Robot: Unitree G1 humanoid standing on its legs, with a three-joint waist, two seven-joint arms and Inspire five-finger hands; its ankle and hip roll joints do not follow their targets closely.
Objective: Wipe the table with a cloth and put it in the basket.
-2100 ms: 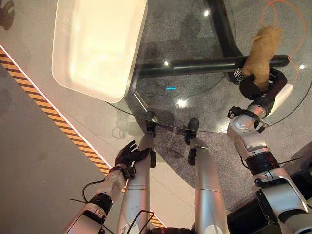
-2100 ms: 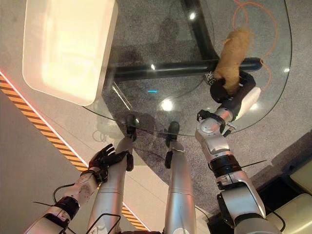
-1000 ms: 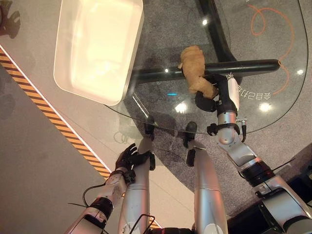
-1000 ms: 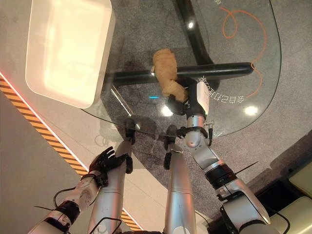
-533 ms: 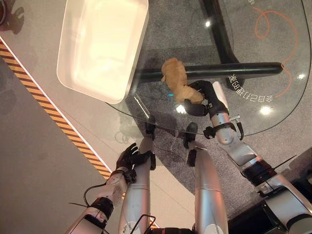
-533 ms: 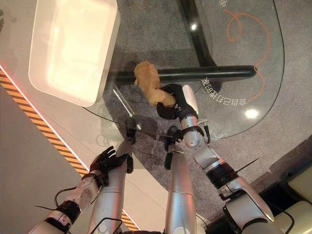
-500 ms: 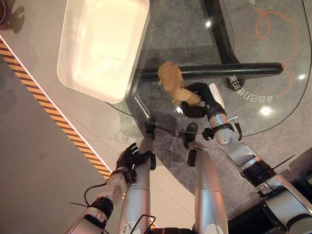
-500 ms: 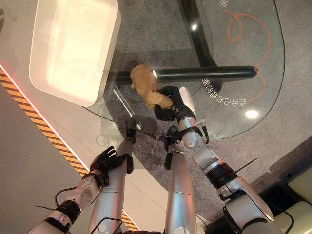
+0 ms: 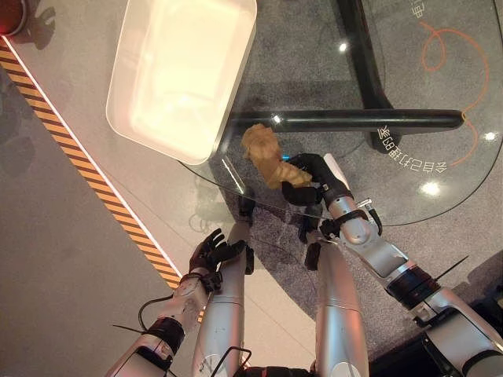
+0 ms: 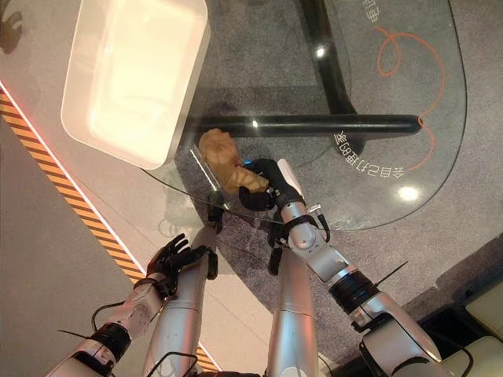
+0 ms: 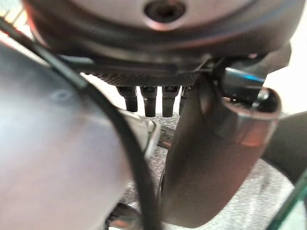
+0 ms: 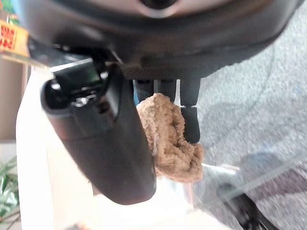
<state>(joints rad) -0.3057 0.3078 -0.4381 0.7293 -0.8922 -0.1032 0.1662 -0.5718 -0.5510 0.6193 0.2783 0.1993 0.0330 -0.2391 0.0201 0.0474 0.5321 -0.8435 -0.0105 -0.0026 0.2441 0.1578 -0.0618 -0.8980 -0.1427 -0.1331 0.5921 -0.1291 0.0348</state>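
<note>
A crumpled tan cloth (image 9: pixel 263 153) lies on the round glass table (image 9: pixel 440 141), close to its near left edge. My right hand (image 9: pixel 310 181) is shut on the cloth's near end. In the right wrist view the cloth (image 12: pixel 168 136) is pinched between the thumb (image 12: pixel 110 143) and the fingers (image 12: pixel 192 115). The white rectangular basket (image 9: pixel 181 75) stands at the table's far left, a short way beyond the cloth. My left hand (image 9: pixel 212 251) hangs low below the table edge with relaxed fingers (image 11: pixel 148 100) and holds nothing.
A black frame (image 9: pixel 369 119) runs under the glass, with grey carpet showing through. Orange line markings (image 9: pixel 452 59) and white print (image 9: pixel 409 153) sit on the right part of the glass. A yellow-black striped tape (image 9: pixel 71 149) crosses the floor at the left.
My right hand has dragged the cloth leftward across the glass, from the right side toward the basket. The camera has shifted too. The left hand has stayed low.
</note>
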